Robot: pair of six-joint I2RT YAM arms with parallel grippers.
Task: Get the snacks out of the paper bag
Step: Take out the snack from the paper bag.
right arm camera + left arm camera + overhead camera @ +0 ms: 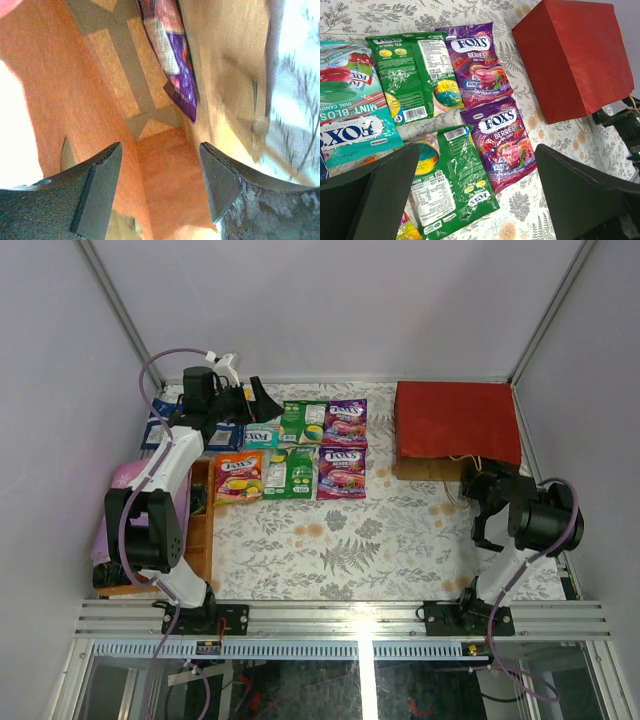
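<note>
**A:** What sits nearest, on the left?

**B:** A wooden tray (200, 540) with a pink cloth (122, 477) beside it. Both are off to the side and no part of the job.

**A:** And the right tool?

**B:** The right tool (160, 146) is at the mouth of the red paper bag (457, 418). The bag lies on its side with the opening towards the arms, likely so an arm can reach straight in. The jaws stand partly apart with nothing between them.

**A:** Anything left inside?

**B:** One purple packet (172, 55), leaning on the kraft wall, deeper in than the fingertips (102, 175). I think the twine handle (633, 103) by the mouth could snag a finger.

**A:** And the other snacks?

**B:** They're out on the floral worktop (380, 540) in two tidy rows, well apart from the bag. The near row has an orange pouch (238, 477), a green packet (290, 473) and a berry pouch (341, 472). Behind them lie a teal mint pouch (350, 115), another green and another berry. Blue-and-white packs (158, 430) lie far left, partly under the arm.

**A:** And the left tool?

**B:** The left tool (477, 147) is furthest back, above those rows. Its jaws are spread wide and empty.
</note>
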